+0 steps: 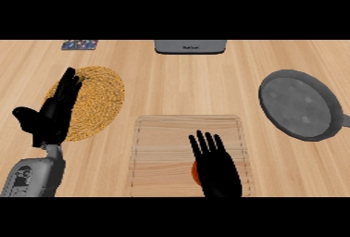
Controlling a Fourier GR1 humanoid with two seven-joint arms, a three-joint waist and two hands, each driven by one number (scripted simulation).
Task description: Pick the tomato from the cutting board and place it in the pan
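The right hand [217, 169] hovers flat, fingers straight, over the tomato [195, 172] near the cutting board [164, 139]'s six-o'clock edge. Bare counter separates it from the pan [301, 104] at two o'clock. The left hand [51, 115] rests open.

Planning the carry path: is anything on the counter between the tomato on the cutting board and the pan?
Nothing visible. The tomato lies on the cutting board, mostly hidden under the right robot hand. Only bare counter lies between the board and the pan to the far right.
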